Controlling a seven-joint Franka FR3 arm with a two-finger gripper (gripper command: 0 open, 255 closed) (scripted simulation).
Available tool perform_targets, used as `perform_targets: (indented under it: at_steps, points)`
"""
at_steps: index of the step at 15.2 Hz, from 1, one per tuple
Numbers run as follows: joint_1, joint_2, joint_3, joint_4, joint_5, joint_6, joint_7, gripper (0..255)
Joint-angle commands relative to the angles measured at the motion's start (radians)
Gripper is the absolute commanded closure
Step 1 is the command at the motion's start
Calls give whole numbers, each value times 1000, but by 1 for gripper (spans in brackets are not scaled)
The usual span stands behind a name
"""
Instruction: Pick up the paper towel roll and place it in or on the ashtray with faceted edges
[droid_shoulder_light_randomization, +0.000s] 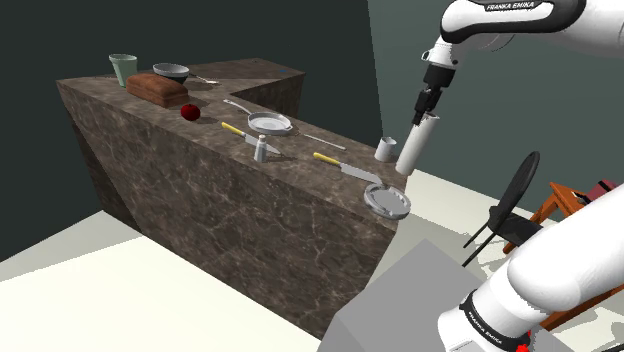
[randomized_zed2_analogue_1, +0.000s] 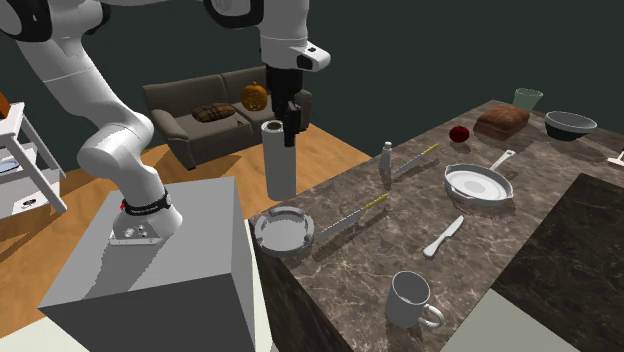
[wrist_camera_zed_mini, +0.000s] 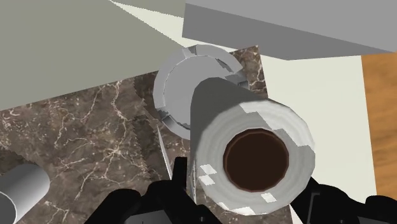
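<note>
Paper towel roll (randomized_zed2_analogue_1: 279, 158): pale grey-white cylinder with a brown hollow core at its upper end, long axis near upright. It is pinched near the top between the fingers of the hand (randomized_zed2_analogue_1: 290, 118) and hangs below it, clear of the tabletop (randomized_zed2_analogue_1: 400, 230). Status: pick-up done, placement not yet done. Ashtray (randomized_zed2_analogue_1: 262, 235): grey, round, with a faceted rim. It sits at the tabletop's corner almost directly beneath the hand, with a gap showing between it and the roll's lower end. Judged remaining: lower the roll onto the ashtray, then release. Knife (randomized_zed2_analogue_1: 350, 213): yellow-handled, lying just beside the ashtray, below the hand. Mug (randomized_zed2_analogue_1: 410, 298): pale, farther from the hand.
</note>
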Motion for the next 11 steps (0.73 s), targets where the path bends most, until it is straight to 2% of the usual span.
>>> perform_targets:
  at_steps: [1,11]
  points:
    - [-1,1,-1,-27,0,28,-1,255]
    - [-3,9,-5,-152,0,162,-5,255]
